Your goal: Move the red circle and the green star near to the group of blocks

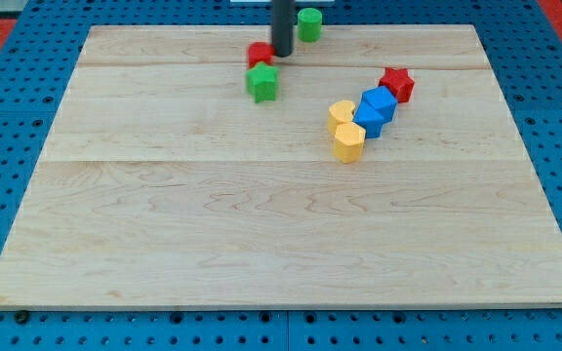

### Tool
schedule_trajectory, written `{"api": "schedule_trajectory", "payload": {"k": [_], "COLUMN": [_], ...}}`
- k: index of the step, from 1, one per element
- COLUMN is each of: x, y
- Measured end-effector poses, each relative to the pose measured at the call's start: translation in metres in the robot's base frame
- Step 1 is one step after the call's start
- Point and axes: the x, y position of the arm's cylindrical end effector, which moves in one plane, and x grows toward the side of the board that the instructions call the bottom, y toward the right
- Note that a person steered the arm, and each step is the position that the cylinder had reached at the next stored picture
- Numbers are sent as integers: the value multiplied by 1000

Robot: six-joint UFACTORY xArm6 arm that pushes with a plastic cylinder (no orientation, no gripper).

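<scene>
Red circle [259, 55] lay near the board's [261, 244] top edge, touching my tip [281, 55] on the tip's left; the rod held nothing. Green star [261, 84] sat just below the circle. Well apart to the right clustered a red star [396, 84], two blue blocks [376, 110] and two yellow blocks [345, 130]. Green cylinder [308, 23] stood just right of the rod, at the top edge.

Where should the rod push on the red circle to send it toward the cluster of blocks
No gripping here, only pushing. My tip sits at the red circle's right edge, the wrong side. Probably best to contact its upper-left face and push toward the view's lower right, where the yellow blocks lie, passing above the green star.
</scene>
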Motion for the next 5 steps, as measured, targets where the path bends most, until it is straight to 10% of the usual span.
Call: {"api": "schedule_trajectory", "payload": {"k": [3,5], "x": [-13,27], "y": [-97,-52]}}
